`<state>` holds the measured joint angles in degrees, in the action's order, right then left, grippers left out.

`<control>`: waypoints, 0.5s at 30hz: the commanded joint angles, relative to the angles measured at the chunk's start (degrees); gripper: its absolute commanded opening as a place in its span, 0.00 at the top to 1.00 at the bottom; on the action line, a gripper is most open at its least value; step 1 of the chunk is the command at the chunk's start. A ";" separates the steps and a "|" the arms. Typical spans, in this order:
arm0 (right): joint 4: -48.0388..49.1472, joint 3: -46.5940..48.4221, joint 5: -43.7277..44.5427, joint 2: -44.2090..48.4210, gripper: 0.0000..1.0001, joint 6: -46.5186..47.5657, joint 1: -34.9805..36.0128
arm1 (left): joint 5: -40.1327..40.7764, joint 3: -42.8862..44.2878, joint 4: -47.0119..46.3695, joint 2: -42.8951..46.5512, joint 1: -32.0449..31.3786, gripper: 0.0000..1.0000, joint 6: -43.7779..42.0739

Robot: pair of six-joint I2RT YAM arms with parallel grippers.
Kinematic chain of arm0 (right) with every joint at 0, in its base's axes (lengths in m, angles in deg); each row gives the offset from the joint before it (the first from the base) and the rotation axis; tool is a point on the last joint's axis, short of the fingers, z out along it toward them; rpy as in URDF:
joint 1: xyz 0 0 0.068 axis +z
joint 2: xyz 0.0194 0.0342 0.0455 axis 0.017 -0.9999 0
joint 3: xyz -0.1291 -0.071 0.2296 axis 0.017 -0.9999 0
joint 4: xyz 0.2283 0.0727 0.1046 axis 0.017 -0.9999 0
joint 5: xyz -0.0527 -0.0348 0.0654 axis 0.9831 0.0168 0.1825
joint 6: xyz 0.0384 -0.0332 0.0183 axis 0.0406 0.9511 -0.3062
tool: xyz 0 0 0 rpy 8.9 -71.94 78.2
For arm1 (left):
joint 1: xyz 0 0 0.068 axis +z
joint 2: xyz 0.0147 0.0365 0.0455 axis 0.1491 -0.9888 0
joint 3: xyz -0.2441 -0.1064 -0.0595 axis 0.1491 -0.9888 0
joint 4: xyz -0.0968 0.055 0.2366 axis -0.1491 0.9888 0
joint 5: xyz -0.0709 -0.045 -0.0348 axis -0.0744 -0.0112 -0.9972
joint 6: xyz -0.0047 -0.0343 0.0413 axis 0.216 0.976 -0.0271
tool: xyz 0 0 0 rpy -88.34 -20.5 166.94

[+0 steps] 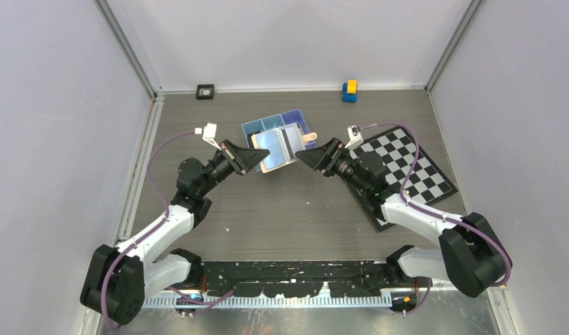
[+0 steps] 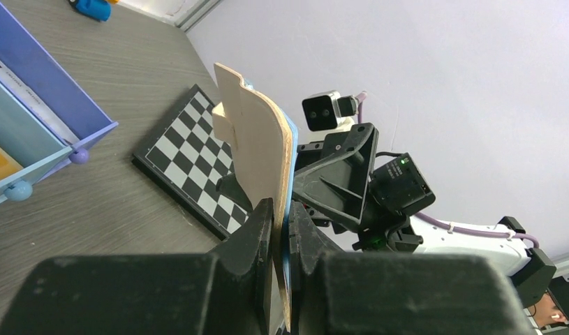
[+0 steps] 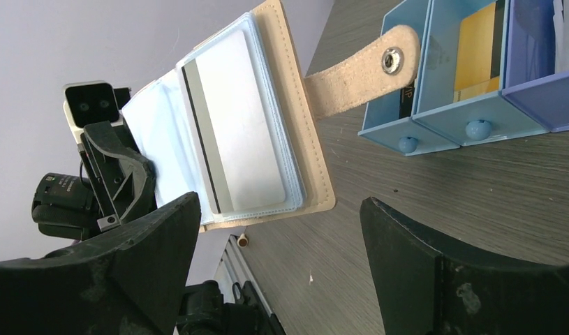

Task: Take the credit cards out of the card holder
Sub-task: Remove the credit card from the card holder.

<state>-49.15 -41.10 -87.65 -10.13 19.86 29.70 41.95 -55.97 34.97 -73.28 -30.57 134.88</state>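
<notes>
The tan card holder [image 1: 280, 146] hangs open above the table, in front of the blue tray. My left gripper [image 1: 259, 159] is shut on its left edge; in the left wrist view the holder [image 2: 257, 146] stands edge-on between the closed fingers [image 2: 257, 237]. In the right wrist view its clear sleeves hold a pale credit card [image 3: 243, 132] with a dark stripe, and the snap tab [image 3: 365, 66] sticks out toward the tray. My right gripper [image 3: 280, 209] is open just short of the holder's right edge [image 1: 306, 157], with nothing between its fingers.
The blue three-compartment tray [image 3: 435, 129] sits behind the holder with an orange card [image 3: 477, 52] and a dark card [image 3: 410, 94] inside. A checkerboard [image 1: 407, 167] lies under the right arm. A blue-yellow block [image 1: 349, 91] and a small black square [image 1: 205, 91] sit by the back wall.
</notes>
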 commanded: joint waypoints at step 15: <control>16.09 -2.44 -3.65 -2.96 0.22 -6.48 -3.03 | -6.19 2.27 -11.20 -4.10 0.20 1.00 3.92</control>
<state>-42.02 -42.08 -89.61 -12.84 15.64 27.86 38.26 -55.93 30.23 -76.21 -30.57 137.22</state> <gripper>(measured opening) 0.818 0.096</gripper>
